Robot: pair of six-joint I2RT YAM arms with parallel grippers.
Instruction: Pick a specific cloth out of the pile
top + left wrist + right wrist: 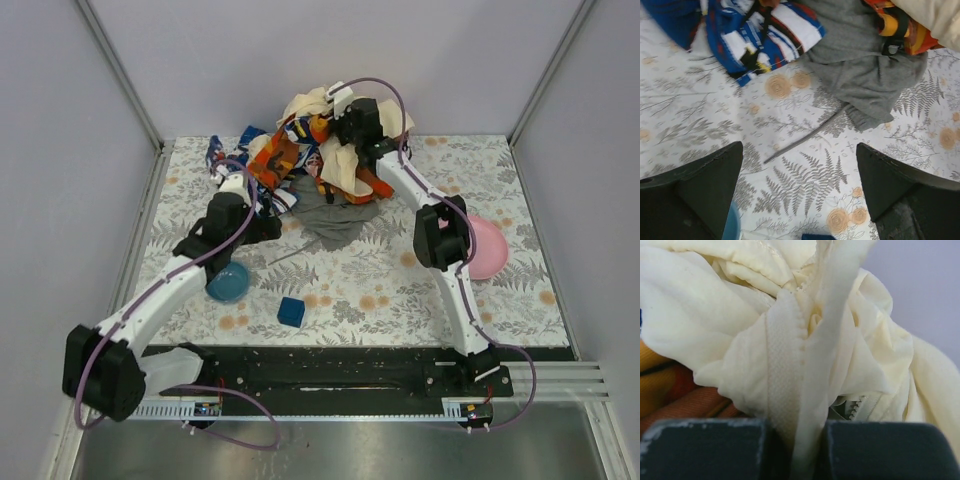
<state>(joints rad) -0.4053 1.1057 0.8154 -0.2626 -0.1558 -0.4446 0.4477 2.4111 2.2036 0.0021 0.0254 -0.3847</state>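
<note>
The cloth [338,215] lies flat on the table [400,290] at the near edge of the pile [295,145]. Its far part is tucked under the orange patterned piece [275,160]. Its longer side runs about left to right along that edge, and a thin cord [805,135] trails from it toward the near left.

The right gripper [352,125] is up above the pile, and its jaws are pinched tight on a fold of the cream cloth [740,315] (not the wanted one, I judge), so this arm is busy.

The left gripper [799,152] hangs low over the table with its jaws spread wide and nothing between them. From these jaws the cloth is near, to the right and a little far, and its bare near part is open to reach. The left arm is therefore the nearer and the free one. I think it must go right and far, then close on the loose near edge.
</note>
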